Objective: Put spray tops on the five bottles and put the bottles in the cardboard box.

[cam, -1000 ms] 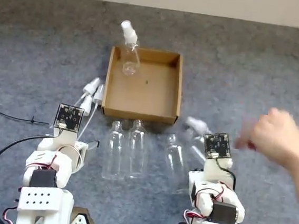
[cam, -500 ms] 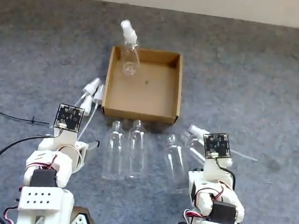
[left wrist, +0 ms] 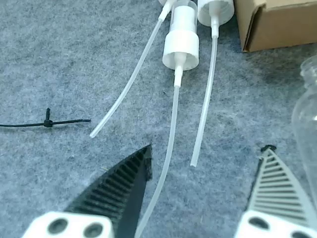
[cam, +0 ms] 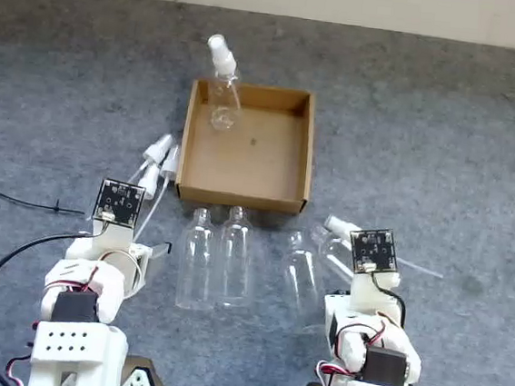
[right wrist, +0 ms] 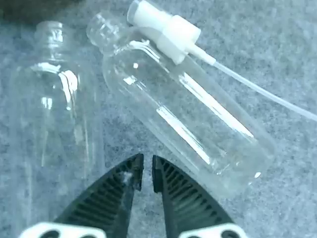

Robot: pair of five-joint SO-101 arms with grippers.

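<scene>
left gripper (left wrist: 207, 151) spread over the loose spray tops (left wrist: 181, 42) beside the cardboard box (cam: 239, 197), likely to pick one; right gripper (right wrist: 147, 163) pressed together, empty, by the uncapped bottles (right wrist: 183, 109) lying near that box.

Readable text: none in any view.
Cardboard box (cam: 239, 198): plain brown walls, no print to read.
Bottles (cam: 236, 259): clear plastic, no label on them.
Spray tops (left wrist: 181, 42): plain white, unmarked.
Circuit boards (cam: 118, 202): dark, on the arms' wrists; any lettering is too small to tell.
</scene>
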